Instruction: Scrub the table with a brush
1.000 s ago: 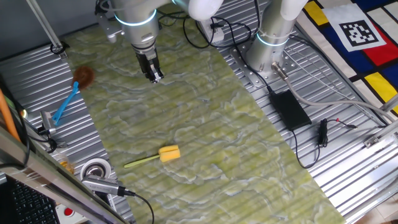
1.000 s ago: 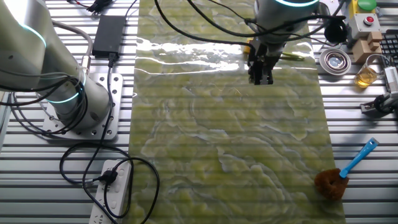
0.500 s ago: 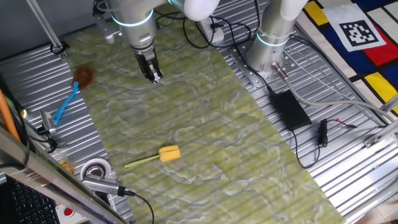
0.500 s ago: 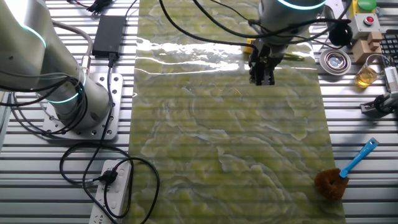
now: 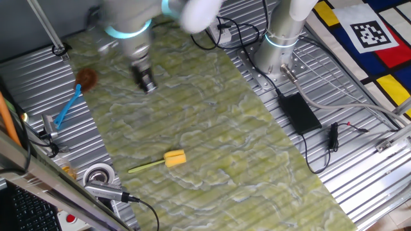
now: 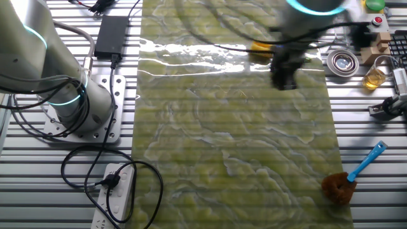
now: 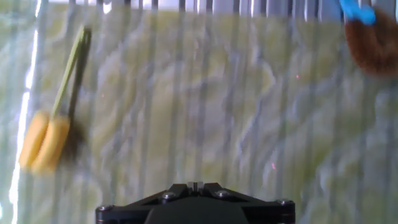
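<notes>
Brush: small yellow block-headed brush point(image 5: 166, 160) lies ungrasped on marbled green table point(image 5: 257, 147).
Gripper: two-finger gripper point(image 5: 146, 85) blurred, well apart from brush; jaw state unclear.
Progress: scrubbing not begun; pickup left.

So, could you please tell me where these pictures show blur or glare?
One fixed view: the gripper is motion-smeared; the brush is sharp. The other fixed view: same smear, plus white glare across the table. Hand view: the table and brushes are blurred; the gripper is sharp.
</notes>
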You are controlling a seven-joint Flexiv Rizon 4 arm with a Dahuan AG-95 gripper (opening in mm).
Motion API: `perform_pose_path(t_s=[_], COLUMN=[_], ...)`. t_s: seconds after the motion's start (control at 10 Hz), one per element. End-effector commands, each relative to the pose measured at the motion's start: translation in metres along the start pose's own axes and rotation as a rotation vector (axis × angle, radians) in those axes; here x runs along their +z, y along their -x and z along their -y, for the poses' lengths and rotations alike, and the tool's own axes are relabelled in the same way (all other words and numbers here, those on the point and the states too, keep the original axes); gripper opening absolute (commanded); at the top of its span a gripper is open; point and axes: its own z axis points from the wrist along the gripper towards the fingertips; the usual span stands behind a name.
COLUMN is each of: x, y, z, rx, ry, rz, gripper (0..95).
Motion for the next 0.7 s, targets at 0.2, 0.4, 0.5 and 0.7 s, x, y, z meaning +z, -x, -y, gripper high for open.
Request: perform_pose_path(t_s=[0.2, 0.4, 0.5, 0.7], x=[0.015, 0.021, 0.022, 0.028], y=[0.053, 0.057, 0.056, 0.049], z=[-0.021, -0.044, -0.049, -0.068], rx=[0.020, 0.030, 0.027, 0.036], ry=[0.001, -0.001, 0.002, -0.001], rz=[-0.025, -0.039, -0.037, -0.035], gripper=[0.0, 0.0, 0.0, 0.0])
